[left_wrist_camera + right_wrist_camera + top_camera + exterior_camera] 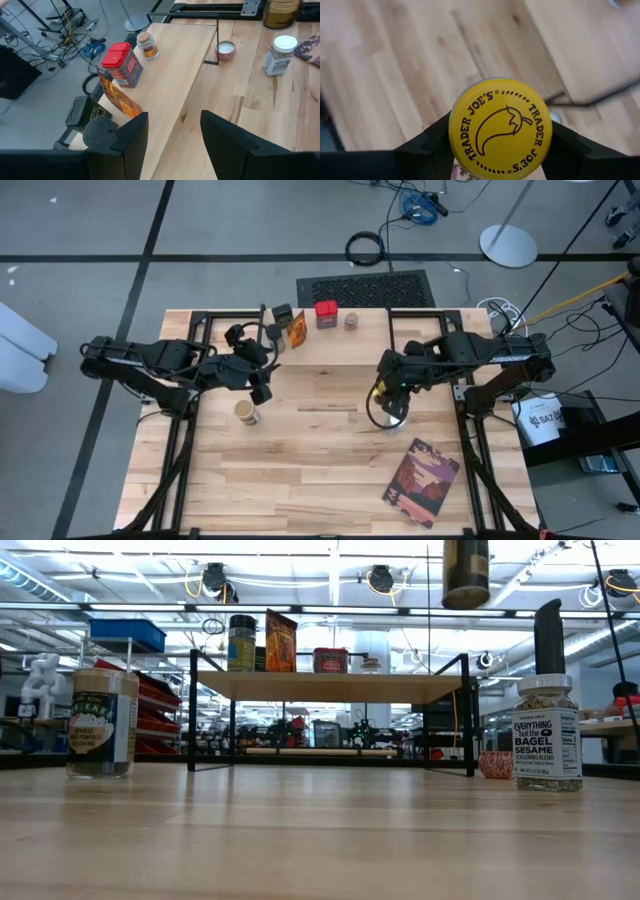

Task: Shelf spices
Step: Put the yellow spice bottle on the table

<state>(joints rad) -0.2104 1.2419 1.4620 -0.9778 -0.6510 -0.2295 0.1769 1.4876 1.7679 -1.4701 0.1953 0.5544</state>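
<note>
The shelf (330,686), a pale plank on black legs, stands at the table's far edge (340,342). On it are a red tin (120,62), a small tan-topped jar (146,45), an orange packet (120,97) and a black-topped jar (97,131). My right gripper (388,408) is shut on a yellow-lidded spice jar (500,127), held high over the table (466,570). A white-topped bagel-seasoning jar (546,735) stands below it. A tan-lidded jar (100,723) stands on the table near my left gripper (262,375), which hovers open and empty (175,135). My right gripper pinches the jar between its two fingers (432,145), just under the yellow lid's rim (456,150), on two opposite sides. The fingers come from above, pointing steeply down. The jar hangs upright and clear of the table.
A small red tin with a white top (226,50) sits on the table by the shelf's right leg. A reddish picture book (422,480) lies near the front right. Bare planks (310,460) stretch across the table's middle and near left.
</note>
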